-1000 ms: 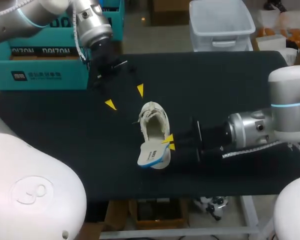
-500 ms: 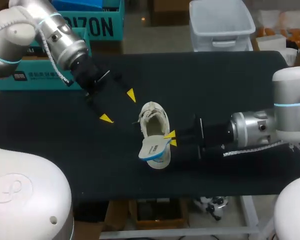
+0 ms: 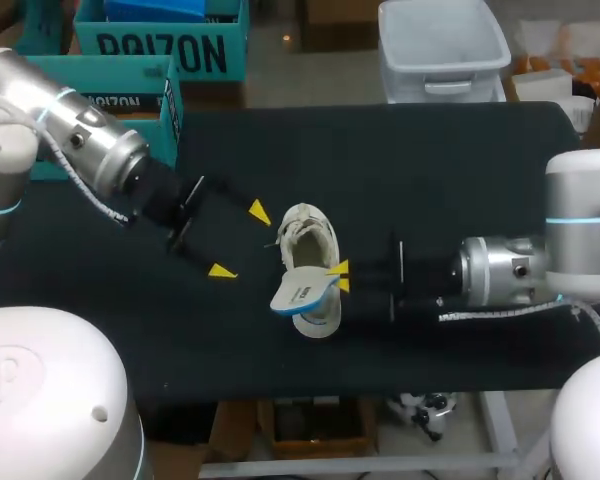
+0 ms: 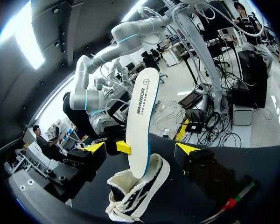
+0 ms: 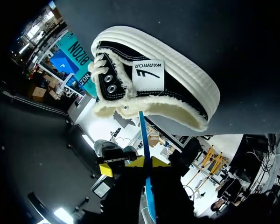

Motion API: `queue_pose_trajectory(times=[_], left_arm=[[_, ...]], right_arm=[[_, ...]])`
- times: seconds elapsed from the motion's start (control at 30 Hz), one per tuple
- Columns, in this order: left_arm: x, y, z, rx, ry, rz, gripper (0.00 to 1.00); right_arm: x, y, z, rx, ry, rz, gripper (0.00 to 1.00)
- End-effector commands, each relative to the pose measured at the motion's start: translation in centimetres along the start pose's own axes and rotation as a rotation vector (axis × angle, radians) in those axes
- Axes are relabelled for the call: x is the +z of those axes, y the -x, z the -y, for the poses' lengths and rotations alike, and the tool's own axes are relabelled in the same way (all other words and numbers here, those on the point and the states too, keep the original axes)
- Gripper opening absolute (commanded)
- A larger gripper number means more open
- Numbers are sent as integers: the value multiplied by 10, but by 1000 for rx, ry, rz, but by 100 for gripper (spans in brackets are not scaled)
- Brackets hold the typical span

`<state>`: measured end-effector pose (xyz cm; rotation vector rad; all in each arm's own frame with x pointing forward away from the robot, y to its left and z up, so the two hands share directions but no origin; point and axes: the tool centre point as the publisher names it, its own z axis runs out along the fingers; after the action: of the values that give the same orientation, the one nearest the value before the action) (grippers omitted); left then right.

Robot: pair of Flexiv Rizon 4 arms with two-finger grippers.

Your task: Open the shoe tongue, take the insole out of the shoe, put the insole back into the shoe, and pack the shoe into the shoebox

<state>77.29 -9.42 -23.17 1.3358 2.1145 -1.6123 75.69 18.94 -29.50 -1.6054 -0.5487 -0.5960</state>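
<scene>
insole (image 3: 298,291): rising steeply out of shoe (image 3: 311,247), 1 end inside | right gripper (image 3: 337,276): beside shoe's heel half, pinching insole's edge, nearer arm | left gripper (image 3: 240,241): spread, off shoe's lace side, apart.

Black table (image 3: 460,160); shoe (image 3: 310,235) resting near middle, opening up, laces toward far edge

The shoe (image 3: 315,238) is set near the middle of the table (image 3: 460,170), a little toward the near edge. The insole (image 3: 295,293) is raised over the shoe's near end and is gripped from the right-edge side between the fingers of the right gripper (image 3: 338,276). The left gripper (image 3: 240,241) is placed left of the shoe, apart from it, and the shoebox (image 3: 100,100) is found behind it at the far left corner.
</scene>
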Motion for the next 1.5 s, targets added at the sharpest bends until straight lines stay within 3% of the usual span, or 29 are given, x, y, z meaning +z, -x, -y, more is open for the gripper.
queue_pose_trajectory(times=[0.03,0.17,0.27,0.73,0.77,0.83,0.87,1.0,1.27,1.33,1.5], left_arm=[[5,-9,5,-22,121,442,100],[8,-14,1,-47,141,520,100],[8,-16,-5,-85,87,545,100],[8,-17,-6,-93,80,541,100],[7,-15,-4,-62,69,489,100],[8,-13,-4,-50,109,482,100],[9,-11,-5,-55,77,438,100],[18,-12,-13,-52,100,359,100],[28,-13,-32,-78,91,320,100],[31,-14,-35,-84,90,317,93],[43,-20,-45,-102,98,317,93]], right_arm=[[-1,5,-2,1,-4,-24,0],[0,6,-2,0,-5,-36,0],[0,7,-3,-6,-6,-52,0],[-4,11,-17,-41,14,-158,0],[-4,11,-17,-42,14,-161,0],[-3,10,-18,-43,13,-162,0],[-2,10,-19,-42,12,-164,0],[0,8,-22,-36,7,-166,0],[3,8,-30,-30,1,-167,0],[3,8,-31,-32,0,-162,0],[2,7,-34,-44,-5,-149,0]])
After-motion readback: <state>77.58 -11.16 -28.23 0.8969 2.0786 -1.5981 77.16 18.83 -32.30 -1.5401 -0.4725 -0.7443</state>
